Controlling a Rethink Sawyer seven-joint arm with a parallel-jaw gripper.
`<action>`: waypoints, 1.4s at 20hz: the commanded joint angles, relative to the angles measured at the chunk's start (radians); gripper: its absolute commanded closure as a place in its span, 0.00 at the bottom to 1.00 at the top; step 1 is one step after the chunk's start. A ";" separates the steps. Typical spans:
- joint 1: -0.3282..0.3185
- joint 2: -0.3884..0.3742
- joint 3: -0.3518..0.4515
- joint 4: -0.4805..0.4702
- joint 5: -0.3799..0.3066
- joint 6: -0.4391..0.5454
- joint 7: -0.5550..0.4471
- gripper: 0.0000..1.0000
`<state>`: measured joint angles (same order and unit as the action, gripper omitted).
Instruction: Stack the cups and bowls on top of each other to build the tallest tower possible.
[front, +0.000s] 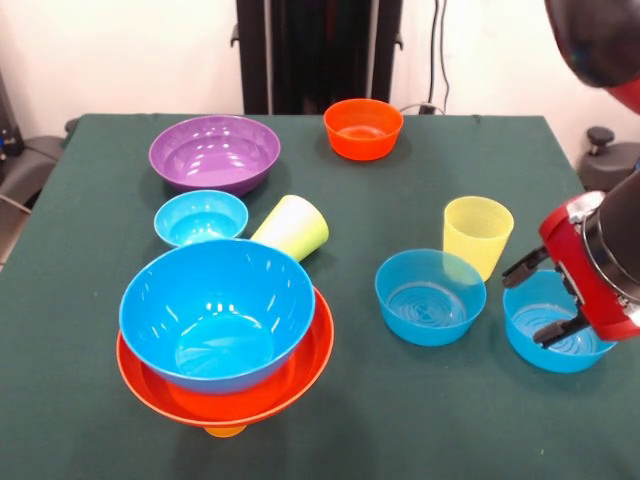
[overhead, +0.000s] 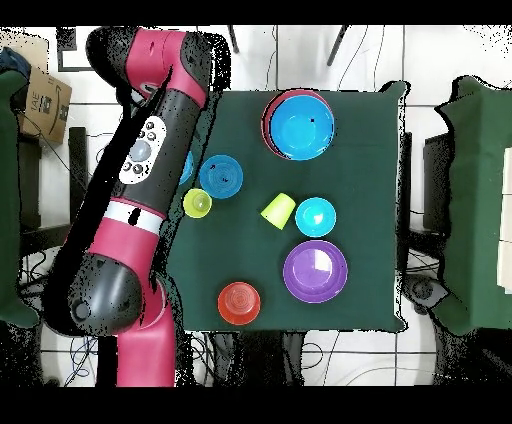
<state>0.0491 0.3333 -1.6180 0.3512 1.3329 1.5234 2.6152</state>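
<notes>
Green tablecloth's holding a tower (front: 225, 340) that's sitting well away from the gripper (front: 548, 300), which is hovering open and empty right over a blue bowl (front: 545, 340), probably lining up to grab its rim for stacking.

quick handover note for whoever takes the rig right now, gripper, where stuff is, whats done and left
Gripper: open, empty, over the right medium blue bowl.
Tower: large blue bowl nested in large orange bowl, on an orange cup.
Loose: second medium blue bowl, yellow cup upright, lime cup on its side, small blue bowl, purple bowl, small orange bowl.
Left: stack all loose pieces.
</notes>
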 joint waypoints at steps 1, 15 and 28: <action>-0.092 0.009 0.198 -0.159 -0.078 0.127 -0.400 0.00; -0.231 0.089 0.068 -0.356 0.329 0.202 -0.666 0.00; -0.323 0.157 -0.175 -0.431 0.889 0.276 -0.973 0.00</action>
<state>-0.2561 0.4558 -1.6920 0.0310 2.0737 1.7316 2.0649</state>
